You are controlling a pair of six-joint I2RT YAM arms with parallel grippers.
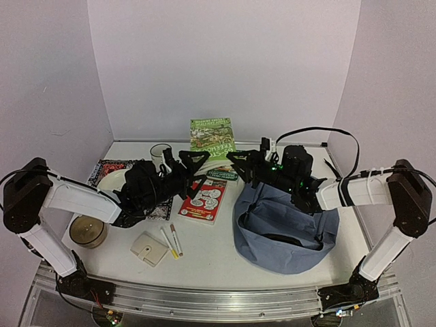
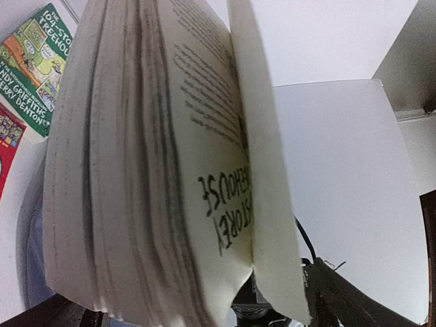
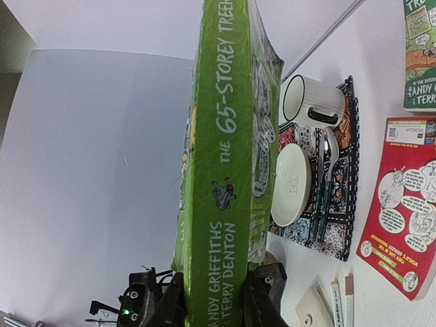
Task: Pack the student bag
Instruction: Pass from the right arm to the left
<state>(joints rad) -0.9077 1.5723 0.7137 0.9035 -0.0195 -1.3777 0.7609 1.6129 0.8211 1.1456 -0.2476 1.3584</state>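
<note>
1. Student bag (image 1: 279,248): soft blue-grey backpack, slumped on the table right of centre, beneath the right forearm. The mouth gapes upward and shows a dark interior.
2. Green paperback (image 1: 212,138): spine reads "The 65-Storey Treehouse". It is held raised off the table between the two grippers, behind and to the left of the bag.
3. Right gripper (image 3: 214,303): narrow, clamped on the paperback's spine with one finger on each cover.
4. Left gripper (image 2: 204,310): jaws stand wide on either side of the fanned page edge. Whether they press on the pages cannot be told.
5. Step in hand, judged: carrying the paperback to the bag.
   - One gripper alone should bear it, so the left should be clear of the pages before the right swings.
   - The loose, fanned leaves could snag on the fabric rim. Leading with the spine, edge-on, into the widest part of the mouth should avoid this.
   - The bag is limp and its rim may fold inward. The left gripper, once free, could pin the rim open.
6. Unpacked, left of the bag:
   - second Treehouse book (image 1: 221,174)
   - red book (image 1: 204,197)
   - pens (image 1: 172,242)
   - cream wallet (image 1: 150,248)
   - round tin (image 1: 87,231)
   - mug (image 1: 161,154)
   - plate (image 1: 112,180) on a patterned mat (image 1: 109,165)
</note>
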